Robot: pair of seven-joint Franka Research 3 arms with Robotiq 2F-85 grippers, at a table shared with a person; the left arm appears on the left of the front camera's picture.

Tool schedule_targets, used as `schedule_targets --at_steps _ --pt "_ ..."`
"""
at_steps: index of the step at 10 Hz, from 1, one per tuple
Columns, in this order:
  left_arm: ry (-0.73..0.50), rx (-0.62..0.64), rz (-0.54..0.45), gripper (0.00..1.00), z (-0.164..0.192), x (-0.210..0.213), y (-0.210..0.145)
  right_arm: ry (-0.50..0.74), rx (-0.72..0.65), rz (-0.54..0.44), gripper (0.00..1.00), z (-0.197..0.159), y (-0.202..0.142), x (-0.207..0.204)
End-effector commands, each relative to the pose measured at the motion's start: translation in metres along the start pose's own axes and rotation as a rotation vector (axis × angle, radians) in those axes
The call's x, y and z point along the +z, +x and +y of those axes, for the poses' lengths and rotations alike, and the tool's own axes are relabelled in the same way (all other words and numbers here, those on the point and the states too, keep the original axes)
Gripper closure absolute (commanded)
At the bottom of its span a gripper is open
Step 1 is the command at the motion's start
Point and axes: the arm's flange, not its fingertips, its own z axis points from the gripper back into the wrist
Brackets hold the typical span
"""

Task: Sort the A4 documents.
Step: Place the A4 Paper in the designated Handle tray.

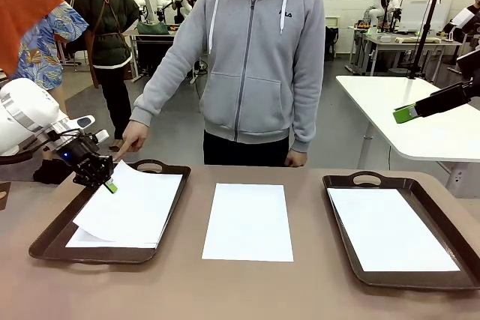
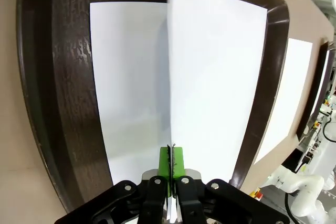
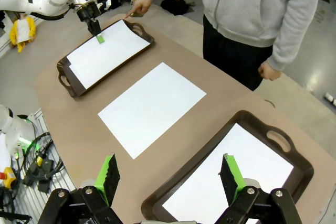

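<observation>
- Fingers of the left gripper [image 1: 109,184] are pinched together on the edge of one A4 sheet [image 1: 139,207], close to its far-left corner; that corner is lifted while the rest droops into the left tray [image 1: 41,246], over a second sheet [image 1: 81,239] lying flat there.
- Right gripper [image 1: 405,114] hangs high over the table's right side, jaws wide apart and empty; below it the right tray [image 1: 328,185] holds a right-hand sheet [image 1: 390,230].
- One loose sheet [image 1: 247,221] lies flat on the bare table between the trays, long axis running from robot to person; it sits right of the occupied left gripper and left of the free one, so the right arm looks better placed to take it.
- A person's hand [image 1: 133,139] points at the left tray's far corner, just beside the left gripper.
</observation>
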Motion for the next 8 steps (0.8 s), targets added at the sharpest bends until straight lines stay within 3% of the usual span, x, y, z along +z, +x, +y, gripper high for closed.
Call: schedule_targets --at_steps 1,2,3,4,5,6,7,8 --pt "0.036 0.006 0.013 0.75 -0.001 0.002 -0.001 0.010 0.000 -0.002 0.00 -0.001 -0.001 -0.002" --pt "0.045 0.003 0.015 0.59 -0.001 0.003 -0.001 0.010 0.000 -0.002 0.00 -0.001 -0.001 -0.002" --pt "0.057 0.001 0.011 0.55 -0.002 0.005 0.000 0.010 0.000 -0.002 0.00 -0.001 -0.001 -0.002" --pt "0.079 0.001 0.010 0.39 -0.004 0.008 0.000 0.010 0.000 -0.002 0.00 -0.001 -0.001 -0.002" --pt "0.107 -0.001 0.011 0.35 -0.008 0.011 -0.001 0.010 0.000 -0.002 0.00 -0.001 -0.001 -0.002" --pt "0.134 -0.002 0.005 0.19 -0.013 0.015 -0.002 0.010 0.000 -0.002 0.00 -0.001 -0.001 -0.002" --pt "0.157 0.002 -0.005 0.15 -0.016 0.019 -0.004 0.010 0.000 -0.002 0.00 -0.001 -0.001 -0.002" --pt "0.176 0.003 -0.014 0.00 -0.019 0.023 -0.006 0.010 0.000 -0.002 0.00 -0.001 -0.001 -0.002"
